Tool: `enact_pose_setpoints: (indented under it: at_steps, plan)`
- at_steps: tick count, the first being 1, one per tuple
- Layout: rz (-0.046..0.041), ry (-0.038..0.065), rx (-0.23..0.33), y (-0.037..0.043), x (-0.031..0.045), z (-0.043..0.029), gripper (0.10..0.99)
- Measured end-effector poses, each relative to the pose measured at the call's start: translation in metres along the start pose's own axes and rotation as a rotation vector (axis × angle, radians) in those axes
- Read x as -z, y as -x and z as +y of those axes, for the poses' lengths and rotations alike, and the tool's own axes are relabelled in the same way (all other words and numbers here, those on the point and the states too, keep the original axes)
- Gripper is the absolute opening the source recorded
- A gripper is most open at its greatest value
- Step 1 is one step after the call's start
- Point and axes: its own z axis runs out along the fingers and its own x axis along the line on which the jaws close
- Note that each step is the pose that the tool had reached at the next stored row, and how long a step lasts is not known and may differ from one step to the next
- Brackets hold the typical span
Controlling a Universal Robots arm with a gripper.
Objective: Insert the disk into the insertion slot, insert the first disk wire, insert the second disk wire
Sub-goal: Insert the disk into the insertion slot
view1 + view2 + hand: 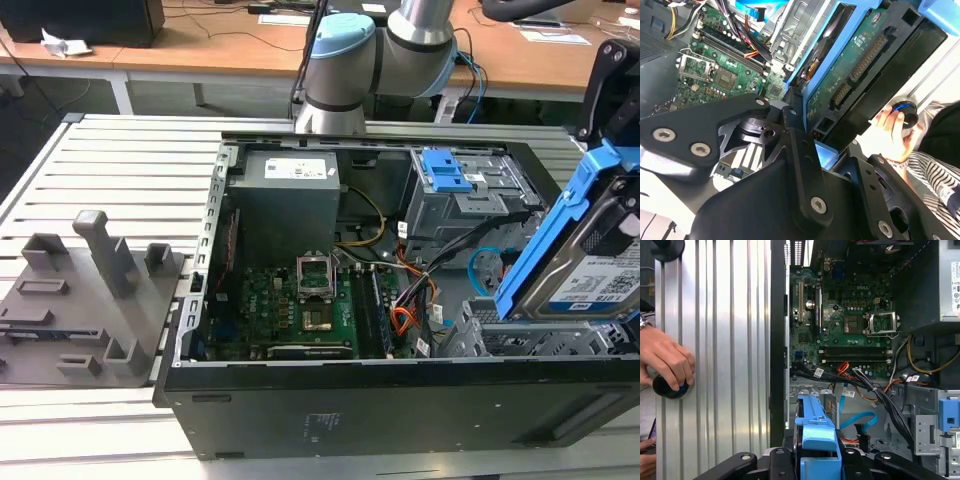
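While the gripper (pixel 817 460) clamped the disk (pixel 585 275) tilted above the insertion slot (pixel 520 342), the open computer case (pixel 400 400) held the first disk wire (pixel 402 320) and second disk wire (pixel 484 262); the disk's far end was cut off at the exterior view's right edge.

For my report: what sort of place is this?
Probably a robotics lab: the gripper holds the disk over an open computer case, on a slatted metal table, wooden desks behind.
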Motion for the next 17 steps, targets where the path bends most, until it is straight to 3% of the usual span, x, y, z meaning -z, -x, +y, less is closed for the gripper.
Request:
enact_pose_setpoints:
  at_steps: [17]
  plan:
    - [0.0, 0.0, 0.0, 0.0, -0.0115, -0.0005, 0.365]
